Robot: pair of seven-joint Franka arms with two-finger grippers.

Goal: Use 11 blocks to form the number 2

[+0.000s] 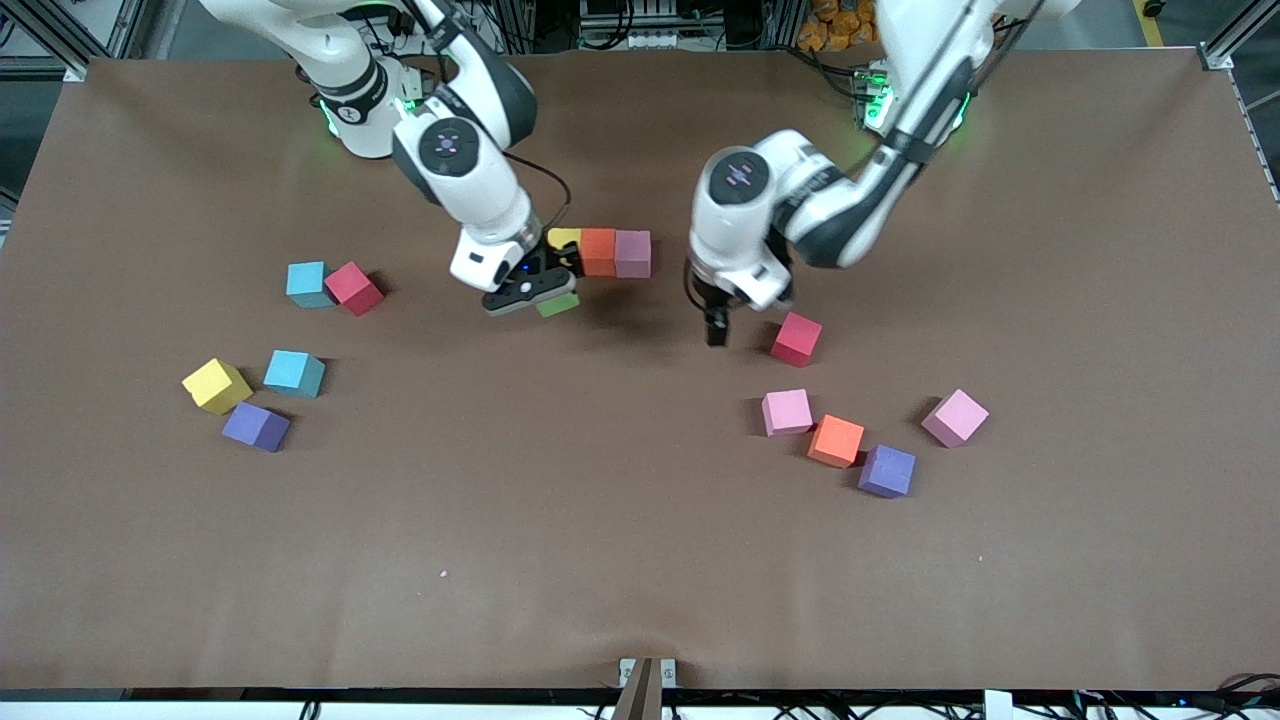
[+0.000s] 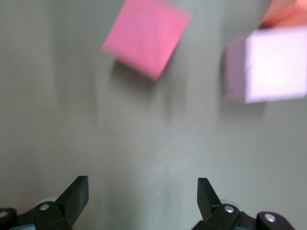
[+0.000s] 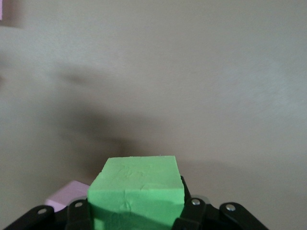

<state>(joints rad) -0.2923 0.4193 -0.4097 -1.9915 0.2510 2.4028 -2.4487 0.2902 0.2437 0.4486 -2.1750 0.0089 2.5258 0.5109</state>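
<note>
A row of three touching blocks lies mid-table: yellow, orange and mauve-pink. My right gripper hangs just beside the yellow end of that row, shut on a green block. In the right wrist view the green block fills the space between the fingers of the right gripper. My left gripper hangs open and empty over bare table beside a red-pink block. The left wrist view shows that block ahead of the left gripper, with a pale pink block beside it.
Loose blocks toward the left arm's end: pink, orange, purple, pink. Toward the right arm's end: light blue, red, yellow, light blue, purple.
</note>
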